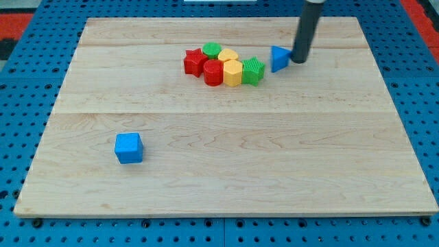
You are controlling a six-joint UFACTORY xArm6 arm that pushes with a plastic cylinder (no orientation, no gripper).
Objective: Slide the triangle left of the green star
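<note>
A blue triangle (278,58) lies on the wooden board (226,171) near the view's top, just right of a cluster of blocks. The green star (253,71) is the right end of that cluster, a small gap left of the triangle. My tip (299,60) is at the triangle's right side, touching or almost touching it. The dark rod rises from there out of the view's top.
The cluster holds a red star (195,62), a red cylinder (213,73), a green block (211,49), a yellow block (228,56) and a yellow hexagonal block (233,72). A blue cube (129,147) sits alone at the view's lower left. Blue pegboard surrounds the board.
</note>
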